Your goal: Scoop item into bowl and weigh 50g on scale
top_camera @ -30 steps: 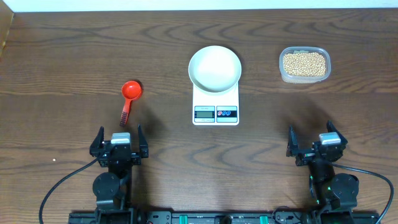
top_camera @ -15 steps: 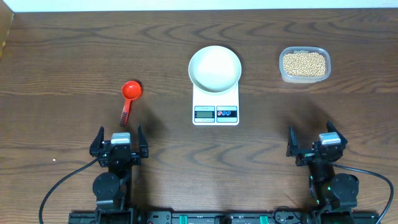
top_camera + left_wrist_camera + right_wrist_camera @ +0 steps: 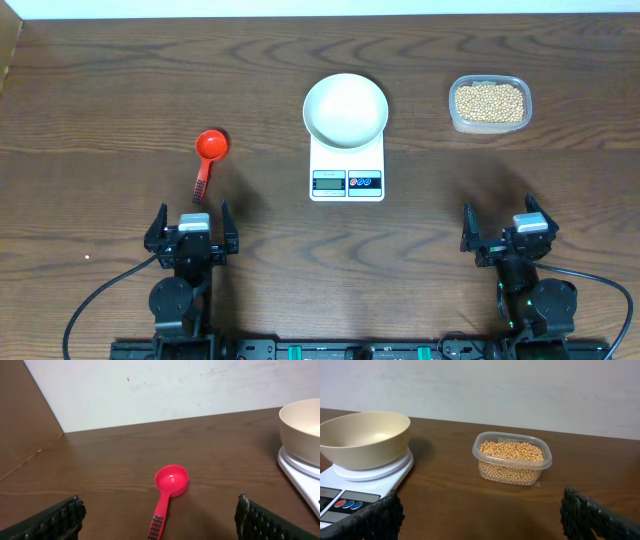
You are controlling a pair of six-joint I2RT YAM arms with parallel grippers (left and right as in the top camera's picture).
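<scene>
The white bowl (image 3: 345,108) stands empty on the white scale (image 3: 347,178) at the table's middle; both also show in the right wrist view, the bowl (image 3: 364,439) on the scale (image 3: 350,491). Tan-yellow beans (image 3: 489,101) fill a clear plastic container (image 3: 512,457) at the back right. A red scoop (image 3: 208,155) lies left of the scale, also seen in the left wrist view (image 3: 169,487). My left gripper (image 3: 191,228) is open and empty just in front of the scoop's handle. My right gripper (image 3: 508,231) is open and empty, well in front of the container.
The table is dark wood (image 3: 110,90). A white wall runs along its far edge (image 3: 165,385). A cardboard panel (image 3: 25,425) stands at the far left.
</scene>
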